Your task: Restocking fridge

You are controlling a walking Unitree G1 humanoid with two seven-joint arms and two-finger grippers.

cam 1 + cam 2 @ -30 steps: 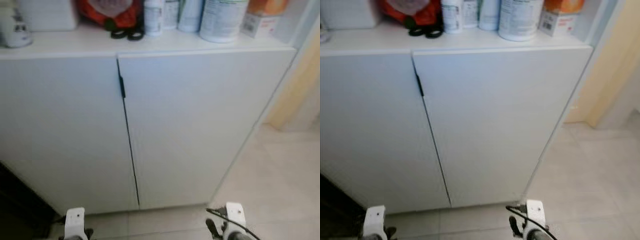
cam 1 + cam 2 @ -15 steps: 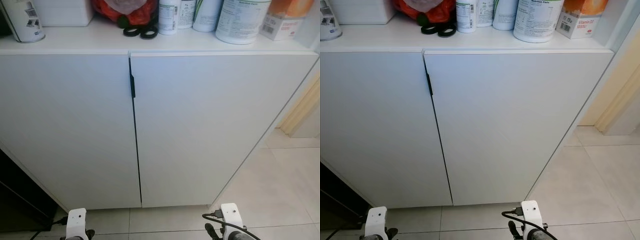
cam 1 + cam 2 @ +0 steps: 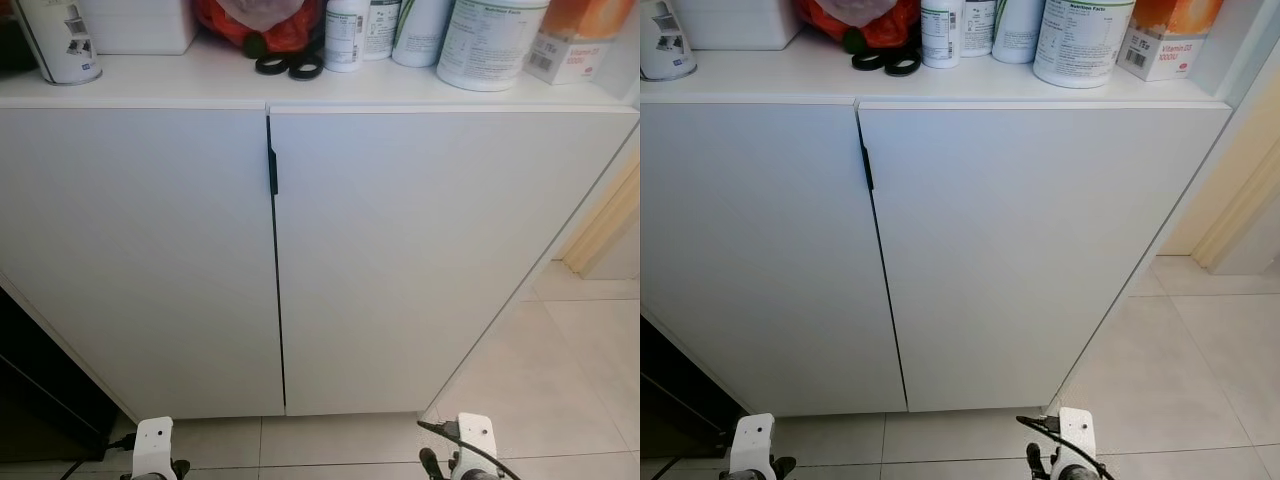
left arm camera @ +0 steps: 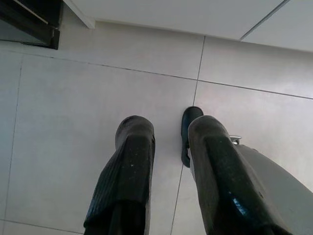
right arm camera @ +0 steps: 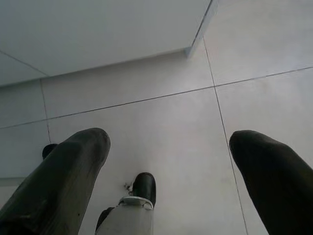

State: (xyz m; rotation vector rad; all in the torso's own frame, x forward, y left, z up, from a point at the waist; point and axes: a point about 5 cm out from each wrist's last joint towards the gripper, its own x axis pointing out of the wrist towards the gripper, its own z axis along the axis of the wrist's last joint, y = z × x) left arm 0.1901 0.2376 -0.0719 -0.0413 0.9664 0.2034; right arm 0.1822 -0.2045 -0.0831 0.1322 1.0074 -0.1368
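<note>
A white cabinet stands right in front of me with both doors shut: a left door (image 3: 140, 250) and a right door (image 3: 430, 240). A short black handle (image 3: 271, 170) sits at the seam between them, near the top. Both arms hang low by the floor, and their white wrists (image 3: 153, 448) (image 3: 474, 445) peek in at the bottom edge. My left gripper (image 4: 168, 132) points at the floor tiles with a narrow gap between its fingers and nothing in it. My right gripper (image 5: 171, 142) is wide open over the tiles, also empty.
On the cabinet top stand a white canister (image 3: 62, 40), a red bag (image 3: 262, 20), two black rings (image 3: 290, 66), slim bottles (image 3: 347, 35), a large white tub (image 3: 495, 40) and an orange box (image 3: 565, 45). A dark gap (image 3: 40, 390) lies lower left; tiled floor (image 3: 560, 380) opens rightward.
The camera has swung, so the cabinet has shifted slightly rightward in the picture and the blur is gone. The doors stay shut and both arms hang as before.
</note>
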